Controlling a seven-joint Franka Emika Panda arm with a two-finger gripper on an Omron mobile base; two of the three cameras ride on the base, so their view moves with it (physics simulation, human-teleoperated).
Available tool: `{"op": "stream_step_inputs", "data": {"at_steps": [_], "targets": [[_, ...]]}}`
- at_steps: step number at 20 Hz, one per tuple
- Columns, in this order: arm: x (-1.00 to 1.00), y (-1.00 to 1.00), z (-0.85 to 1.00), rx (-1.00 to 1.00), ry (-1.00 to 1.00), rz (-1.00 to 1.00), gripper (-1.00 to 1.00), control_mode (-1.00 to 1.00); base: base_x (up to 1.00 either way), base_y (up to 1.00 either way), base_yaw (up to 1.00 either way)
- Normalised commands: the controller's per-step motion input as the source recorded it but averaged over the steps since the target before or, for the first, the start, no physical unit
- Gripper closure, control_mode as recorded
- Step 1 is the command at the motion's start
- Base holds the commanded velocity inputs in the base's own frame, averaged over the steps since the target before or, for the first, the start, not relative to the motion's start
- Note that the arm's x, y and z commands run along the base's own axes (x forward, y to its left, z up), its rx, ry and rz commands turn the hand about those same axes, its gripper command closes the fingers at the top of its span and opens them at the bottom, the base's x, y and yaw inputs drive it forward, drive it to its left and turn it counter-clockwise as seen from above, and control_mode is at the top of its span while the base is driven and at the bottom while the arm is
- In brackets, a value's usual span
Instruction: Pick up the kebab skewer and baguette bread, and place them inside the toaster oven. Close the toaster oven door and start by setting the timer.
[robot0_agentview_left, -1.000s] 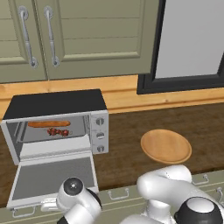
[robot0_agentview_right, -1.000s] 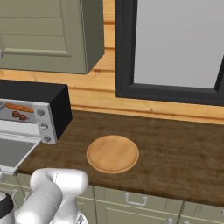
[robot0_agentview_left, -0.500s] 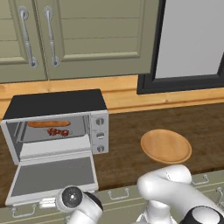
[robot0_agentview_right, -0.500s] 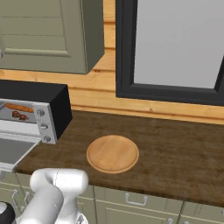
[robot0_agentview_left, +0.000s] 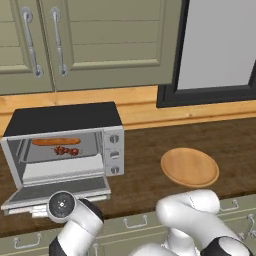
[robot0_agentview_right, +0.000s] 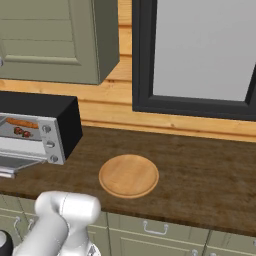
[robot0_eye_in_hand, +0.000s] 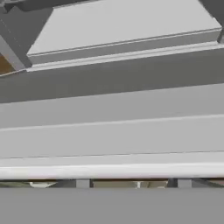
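The toaster oven (robot0_agentview_left: 65, 120) stands at the counter's left with its door (robot0_agentview_left: 60, 190) hanging partly down, front edge toward me. Inside lie the orange-brown baguette bread (robot0_agentview_left: 55, 142) and, just in front of it, the kebab skewer (robot0_agentview_left: 66, 151); both also show as the baguette (robot0_agentview_right: 21, 123) and the skewer (robot0_agentview_right: 22, 132) in the right base view. My arm reaches low at the door's front edge. In the hand view the door (robot0_eye_in_hand: 113, 131) and its pale bar handle (robot0_eye_in_hand: 109, 170) are very close, and my gripper (robot0_eye_in_hand: 133, 183) sits just under the handle with its tips wide apart, open and holding nothing.
A round wooden plate (robot0_agentview_left: 190, 166) lies bare on the dark counter right of the oven, seen also as the plate (robot0_agentview_right: 129, 175). Three knobs (robot0_agentview_left: 114, 154) line the oven's right side. Cabinet doors hang above; a dark-framed window is at the right.
My arm has risen with the door's front edge. The door's front edge has come up, so the door looks shorter than a second ago.
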Motion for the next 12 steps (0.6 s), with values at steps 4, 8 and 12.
{"op": "stream_step_inputs", "data": {"at_steps": [4,8,12], "targets": [[1.00,-0.07,0.84,0.00,-0.03,0.03,-1.00,-1.00,0.00,0.00,0.00],[1.00,-0.23,0.53,0.00,0.00,0.06,-1.00,-1.00,0.00,0.00,0.00],[0.87,-0.24,0.04,0.00,0.07,0.05,-1.00,-1.00,0.00,0.00,0.00]]}}
